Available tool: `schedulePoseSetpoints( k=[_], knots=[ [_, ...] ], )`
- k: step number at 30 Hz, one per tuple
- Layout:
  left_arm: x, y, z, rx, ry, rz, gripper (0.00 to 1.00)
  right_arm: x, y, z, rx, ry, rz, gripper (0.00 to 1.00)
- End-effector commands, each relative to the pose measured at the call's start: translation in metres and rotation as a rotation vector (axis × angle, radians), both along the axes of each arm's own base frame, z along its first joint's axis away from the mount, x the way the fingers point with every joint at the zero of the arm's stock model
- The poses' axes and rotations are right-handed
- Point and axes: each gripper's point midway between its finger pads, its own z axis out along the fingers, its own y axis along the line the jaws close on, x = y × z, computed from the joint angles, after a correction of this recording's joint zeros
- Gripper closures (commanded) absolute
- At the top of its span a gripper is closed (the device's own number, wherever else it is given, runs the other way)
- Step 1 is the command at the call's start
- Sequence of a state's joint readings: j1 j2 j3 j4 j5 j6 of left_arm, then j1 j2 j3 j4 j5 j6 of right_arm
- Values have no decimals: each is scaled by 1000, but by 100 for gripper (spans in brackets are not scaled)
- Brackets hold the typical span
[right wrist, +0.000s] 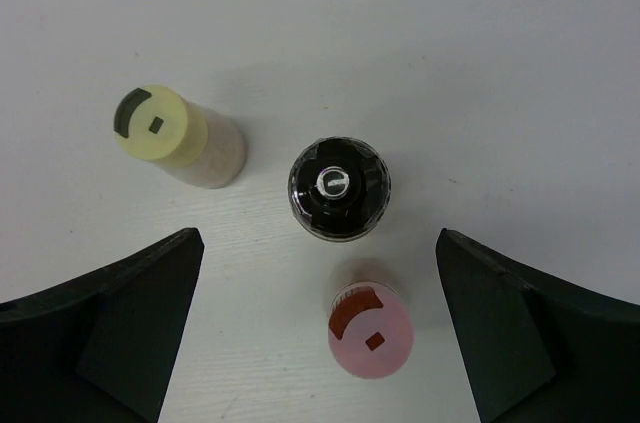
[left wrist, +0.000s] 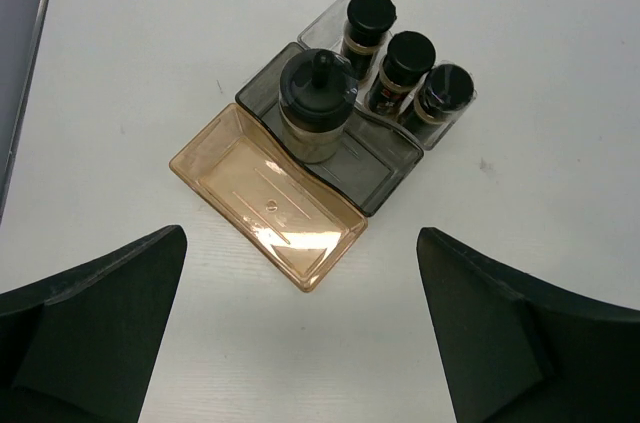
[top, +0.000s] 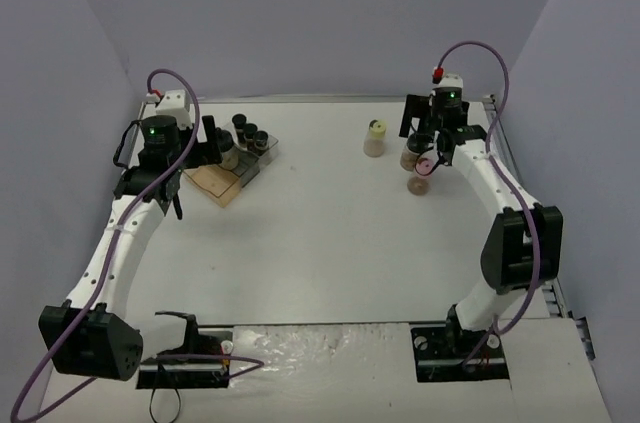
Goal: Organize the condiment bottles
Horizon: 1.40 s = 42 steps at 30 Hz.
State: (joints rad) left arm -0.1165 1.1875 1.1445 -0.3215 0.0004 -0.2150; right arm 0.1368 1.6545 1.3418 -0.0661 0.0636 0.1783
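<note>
Top: tray (top: 215,183) at 10 o'clock on the counter (top: 330,243), left pincer (top: 212,143) beside it. Yellow-capped jar (top: 375,138) and pink-capped jar (top: 423,175) at 1 o'clock by the right pincer (top: 432,148).
Left wrist: pincer wide, gripping nothing. Three slim black-capped jars (left wrist: 405,61) in the tray's clear step, round black-capped jar (left wrist: 315,108) in the grey step.
Right wrist: pincer wide, second round black-capped jar (right wrist: 338,188) centred, untouched. Yellow at its 10 o'clock, pink at 6.

You have three slim clear jars with black caps (left wrist: 408,61) standing upright in a row on the clear top step of a stepped plastic tray (left wrist: 260,193). A rounder black-capped jar (left wrist: 315,103) stands on the grey step just beside them. Well apart, on the white table (right wrist: 500,63), a second rounder black-capped jar (right wrist: 338,188) stands between a yellow-green-capped jar (right wrist: 160,125) and a pink-capped jar (right wrist: 370,333).
</note>
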Motion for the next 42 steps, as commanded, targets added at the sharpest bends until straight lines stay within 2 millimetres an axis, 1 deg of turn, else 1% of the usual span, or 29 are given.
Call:
schedulePoseSetpoints(
  k=[1,3,5,7,9,13,15,16,18,19,21,23,25,26,27,30,32,35,37,39,40,42],
  knots=[
    [-8,-11,5,10,-37,-88,3,33,-3,3,-48,-23,48,1],
    [-7,-12,6,10,-34,-89,3,42,-6,-12,-59,6,49,3],
    [-8,-12,7,5,-39,-87,3,47,-7,-29,-64,38,56,5],
    [-8,-11,6,7,-40,-86,3,49,-7,-37,-72,53,65,8],
    [-8,-10,5,10,-36,-80,3,51,-9,-47,-82,74,65,13],
    [-8,-9,4,11,-31,-74,3,51,-10,-64,-101,105,81,30],
    [-7,-10,3,10,-28,-75,3,50,-9,-67,-104,102,96,44],
    [-7,-10,3,9,-28,-76,3,48,-7,-68,-107,98,108,55],
    [-7,-10,3,6,-25,-77,3,44,6,-68,-88,98,162,69],
    [-7,-11,3,4,-26,-81,3,41,17,-66,-93,93,200,76],
    [-7,-13,3,-3,-26,-86,3,33,38,-55,-119,72,263,85],
    [-7,-15,3,-11,-24,-98,3,21,67,-48,-138,55,335,93],
    [-7,-18,2,-20,-22,-110,3,5,104,-42,-136,41,421,95],
    [-6,-19,2,-22,-23,-112,3,-2,114,-43,-127,44,448,96],
    [-6,-19,1,-23,-22,-115,3,-9,129,-45,-120,47,481,96],
    [-5,-21,0,-27,-20,-121,3,-33,180,-47,-119,47,591,96],
    [-5,-22,0,-31,-21,-130,3,-47,208,-51,-121,51,652,97],
    [-5,-26,0,-39,-27,-146,3,-62,237,-60,-117,67,724,95],
    [-4,-28,-1,-44,-29,-159,3,-70,249,-69,-125,83,757,94],
    [-4,-32,-1,-56,-34,-179,3,-77,257,-75,-134,93,782,90],
    [-4,-34,-1,-63,-36,-189,3,-80,259,-76,-135,96,793,85],
    [-4,-39,-1,-82,-39,-207,3,-85,263,-76,-131,97,809,63]
  ],
)
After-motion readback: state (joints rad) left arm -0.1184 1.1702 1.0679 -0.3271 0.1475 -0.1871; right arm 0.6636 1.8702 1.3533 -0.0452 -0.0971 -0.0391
